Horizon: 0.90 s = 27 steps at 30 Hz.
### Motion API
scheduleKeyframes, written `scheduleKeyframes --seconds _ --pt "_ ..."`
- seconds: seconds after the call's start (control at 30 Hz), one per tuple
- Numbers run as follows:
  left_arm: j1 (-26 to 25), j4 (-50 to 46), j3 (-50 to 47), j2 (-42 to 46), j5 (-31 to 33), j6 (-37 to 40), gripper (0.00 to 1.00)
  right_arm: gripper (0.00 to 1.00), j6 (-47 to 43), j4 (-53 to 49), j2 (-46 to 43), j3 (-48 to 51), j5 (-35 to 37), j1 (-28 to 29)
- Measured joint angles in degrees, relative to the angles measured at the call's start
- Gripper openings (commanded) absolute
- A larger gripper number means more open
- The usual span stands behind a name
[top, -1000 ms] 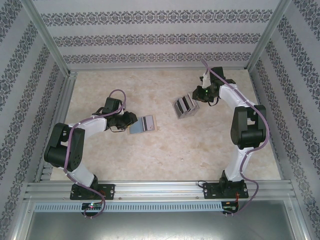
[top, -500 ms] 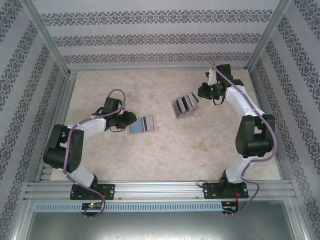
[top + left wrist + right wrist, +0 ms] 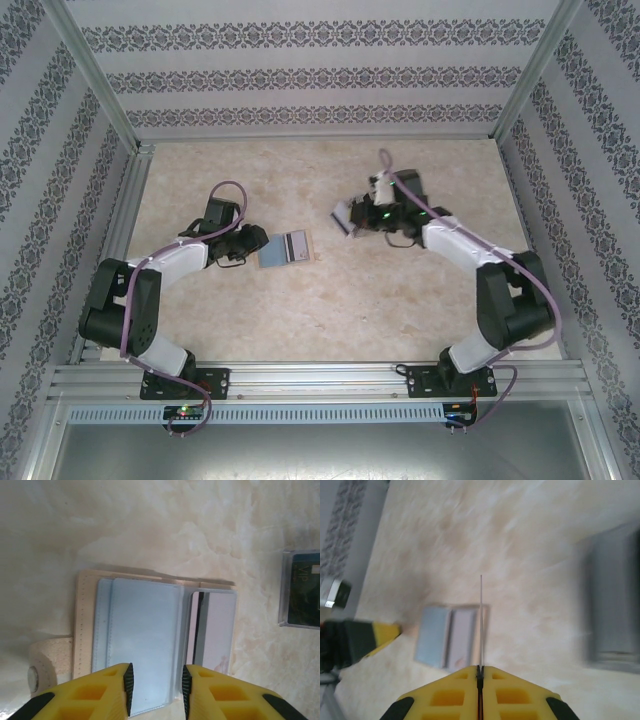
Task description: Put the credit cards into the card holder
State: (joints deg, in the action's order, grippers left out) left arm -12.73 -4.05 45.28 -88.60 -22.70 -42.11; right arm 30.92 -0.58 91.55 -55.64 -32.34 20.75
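**Between case and holder, a card is carried across**

The right gripper [image 3: 481, 672] is closed on a credit card [image 3: 481, 620], which is seen edge-on as a thin line. It has been swung from the far right toward the middle of the surface [image 3: 330, 300], beside the clear card case [image 3: 345, 215]. The card holder [image 3: 150, 645] is laid open and flat, with a striped card [image 3: 212, 630] already seen in its right pocket. The left gripper [image 3: 157, 690] is held over it, jaws narrowly apart, nothing gripped. Insertion is judged the step now due.

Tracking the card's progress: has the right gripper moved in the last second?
Yes. The right gripper, pinching a card, swung left toward the card holder, which stayed put.
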Motion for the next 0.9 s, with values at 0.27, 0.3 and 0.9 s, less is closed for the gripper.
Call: scheduleKeyframes --seconds 0.27,0.3,0.9 --pt "0.0 -0.22 -0.92 -1.49 0.7 0.04 0.3 0.09 10.93 15.56 11.78 1.31 0.22 12.7" --pt "0.0 -0.2 -1.11 -1.66 0.7 0.04 0.29 0.09 11.52 16.48 12.7 1.25 0.44 13.18" --pt "0.0 0.94 -3.82 -3.37 -0.15 0.02 0.25 0.09 17.4 24.81 19.78 0.09 1.79 13.2"
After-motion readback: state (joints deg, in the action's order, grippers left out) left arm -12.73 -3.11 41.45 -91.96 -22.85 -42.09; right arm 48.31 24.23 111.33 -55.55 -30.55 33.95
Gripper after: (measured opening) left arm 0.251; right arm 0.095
